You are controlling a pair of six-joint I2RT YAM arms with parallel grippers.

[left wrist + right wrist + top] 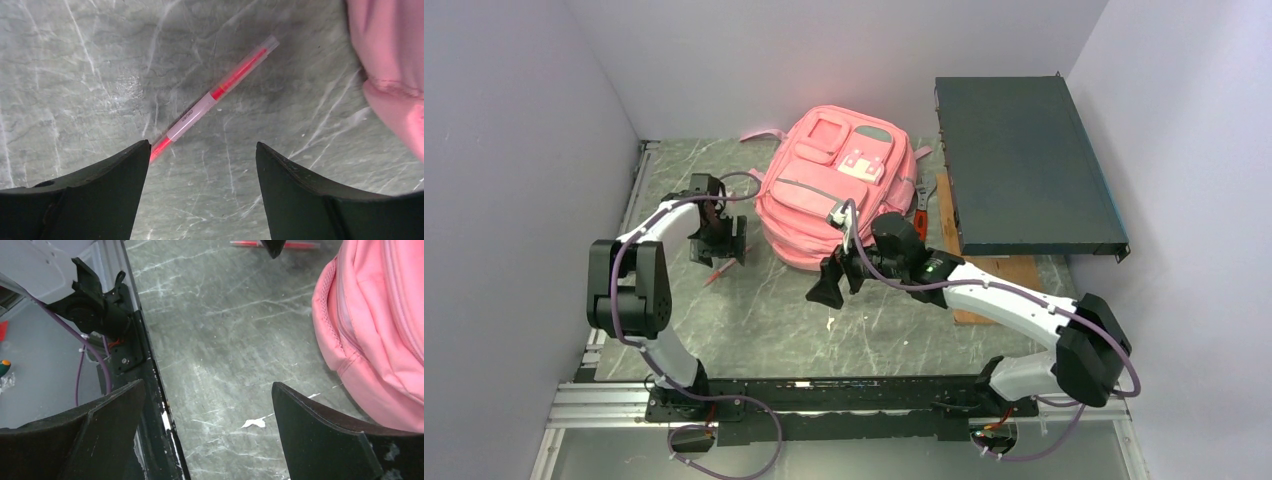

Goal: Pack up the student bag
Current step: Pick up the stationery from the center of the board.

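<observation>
The pink student bag [834, 185] lies flat at the table's back centre, front pockets facing up. It also shows in the left wrist view [390, 65] and in the right wrist view [375, 330]. A red pen [719, 272] lies on the table left of the bag and runs diagonally in the left wrist view [215, 95]. My left gripper [719, 245] hovers open over the pen and holds nothing. My right gripper [829, 285] is open and empty in front of the bag's near edge [207, 390].
A dark flat rack unit [1024, 170] stands at the back right, with a wooden board [1004, 275] beneath its near end. An orange-handled tool [921, 215] lies between the bag and the unit. The left arm's base mount [100, 315] shows at the table edge.
</observation>
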